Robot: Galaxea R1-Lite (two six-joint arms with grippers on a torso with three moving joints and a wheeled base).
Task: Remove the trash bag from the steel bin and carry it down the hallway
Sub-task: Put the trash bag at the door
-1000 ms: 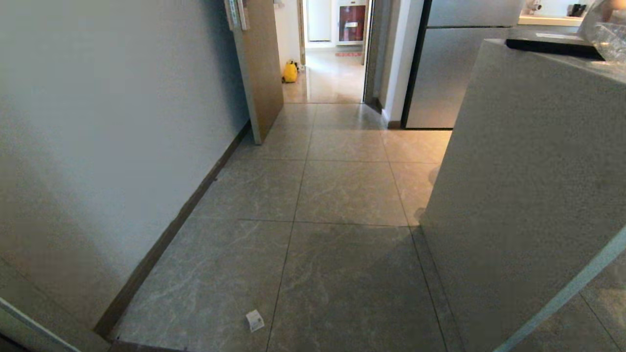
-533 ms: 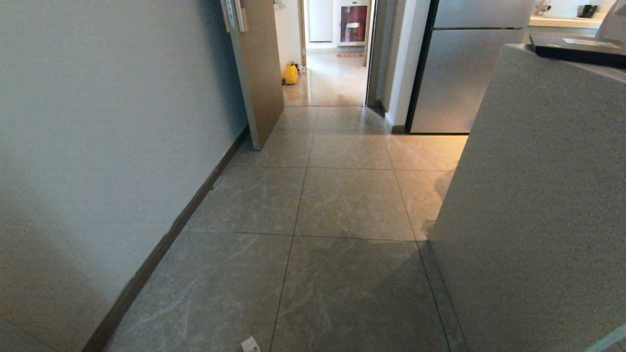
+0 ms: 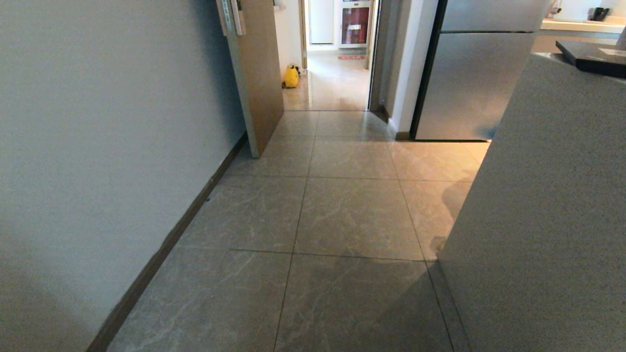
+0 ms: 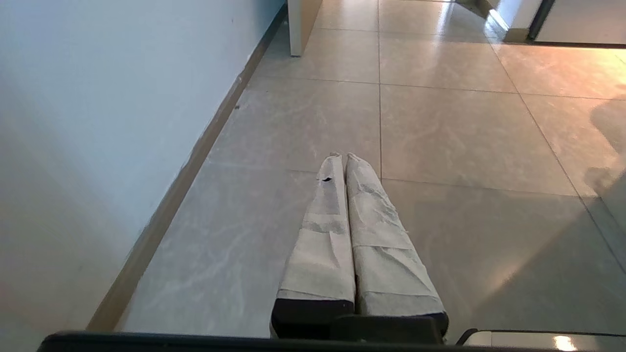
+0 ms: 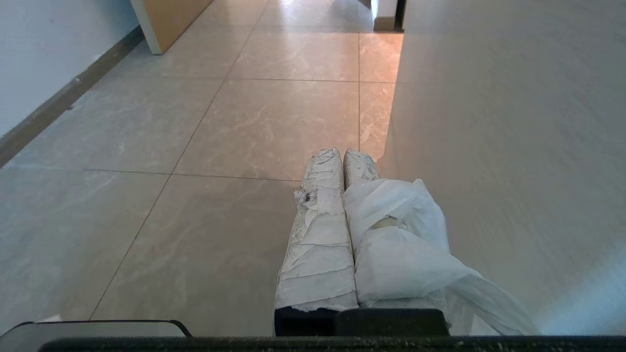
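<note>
Both jaws are pressed together: the left gripper point(image 4: 341, 155) grasps nothing, its taped fingers point(image 4: 325, 230) touching along their length, while the right gripper point(image 5: 341, 150) is clenched with thin white plastic point(image 5: 415, 244) draped over one finger and trailing back toward the wrist — whether it is pinched between the fingers cannot be told. Neither arm shows from the head. Grey marbled tiles point(image 3: 342, 220) run ahead between a pale wall point(image 3: 107, 122) with brown skirting on the left and a speckled grey counter point(image 3: 547, 205) crowding in from the right. Farther on, a wooden door point(image 3: 257, 73) stands ajar on the left, a steel fridge point(image 3: 469, 83) on the right, and between them an open doorway — beyond it a brighter floor and a small yellow object point(image 3: 291, 77). No steel bin is seen.
</note>
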